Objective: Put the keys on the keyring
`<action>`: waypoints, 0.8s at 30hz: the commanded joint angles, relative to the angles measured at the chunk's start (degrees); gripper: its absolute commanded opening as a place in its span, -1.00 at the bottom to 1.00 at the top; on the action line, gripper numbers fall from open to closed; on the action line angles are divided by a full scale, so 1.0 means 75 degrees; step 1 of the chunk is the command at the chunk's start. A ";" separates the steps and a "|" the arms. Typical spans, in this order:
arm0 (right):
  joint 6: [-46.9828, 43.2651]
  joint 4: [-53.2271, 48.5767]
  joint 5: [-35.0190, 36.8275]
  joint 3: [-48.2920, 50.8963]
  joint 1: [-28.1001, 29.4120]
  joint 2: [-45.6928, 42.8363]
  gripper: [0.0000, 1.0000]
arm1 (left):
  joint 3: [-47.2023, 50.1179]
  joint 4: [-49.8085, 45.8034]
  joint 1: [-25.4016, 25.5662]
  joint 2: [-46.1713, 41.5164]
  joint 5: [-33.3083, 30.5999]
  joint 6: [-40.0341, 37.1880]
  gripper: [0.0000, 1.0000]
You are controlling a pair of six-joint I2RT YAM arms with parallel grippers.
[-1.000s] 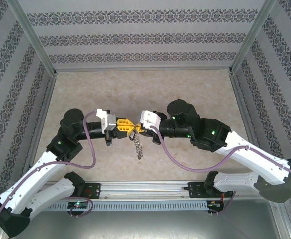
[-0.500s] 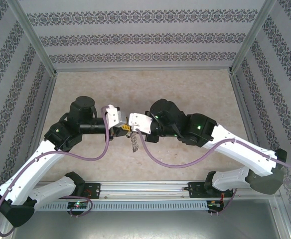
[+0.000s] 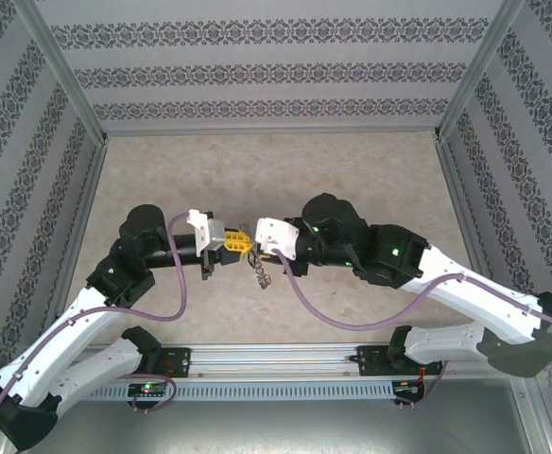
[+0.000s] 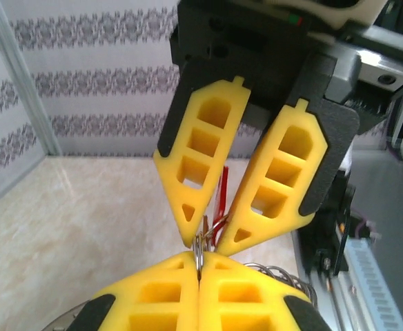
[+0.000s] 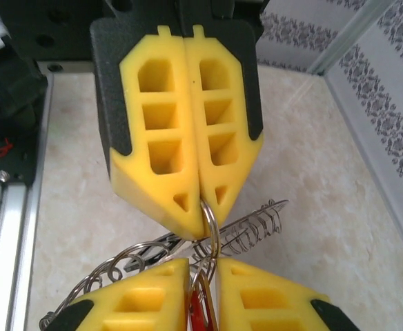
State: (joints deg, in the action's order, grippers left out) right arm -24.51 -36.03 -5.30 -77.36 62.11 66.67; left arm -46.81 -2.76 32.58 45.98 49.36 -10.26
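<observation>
Counter (image 3: 257, 161) of pale marbled stone is stretching beneath both arms, which are meeting tip to tip above it, probably so the small parts are hanging free for threading. Keyring (image 5: 253, 231), a springy grey wire coil, is dangling just beside the fingertips. Right gripper (image 4: 212, 238) is standing narrowly parted around the key tag (image 4: 222, 196), a thin red plastic sliver; whether it is actually pinching it, I cannot tell. Left gripper (image 5: 200, 207), its yellow hollow-celled plastic fingers pressed together, is clamping a thin steel loop (image 5: 211, 222), likely steadying it while the tag is being worked on.
</observation>
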 commanded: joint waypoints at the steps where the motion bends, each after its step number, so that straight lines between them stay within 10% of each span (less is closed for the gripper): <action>1: 0.0443 0.0736 -0.0734 0.0306 -0.0161 -0.0393 -0.64 | 0.0189 0.2422 0.0042 -0.0123 0.0555 0.1197 -1.00; 14: 0.0584 0.1129 -0.1156 0.0448 -0.0295 -0.0447 -0.64 | 0.0406 0.2638 0.0040 0.0050 0.0783 0.1365 -1.00; 18: 0.0529 0.1128 -0.0988 0.0385 -0.0312 -0.0347 -1.00 | 0.0415 0.2497 0.0039 0.0103 0.0814 0.1284 -1.00; 24: 0.0317 0.0938 -0.0312 0.0297 -0.0272 -0.0290 -1.00 | -0.0144 0.0438 0.0052 0.0233 0.0545 0.0287 -1.00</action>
State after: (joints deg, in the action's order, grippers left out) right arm -21.15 -31.05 -10.33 -74.61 59.77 63.70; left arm -44.47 8.71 32.51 47.13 53.34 -3.11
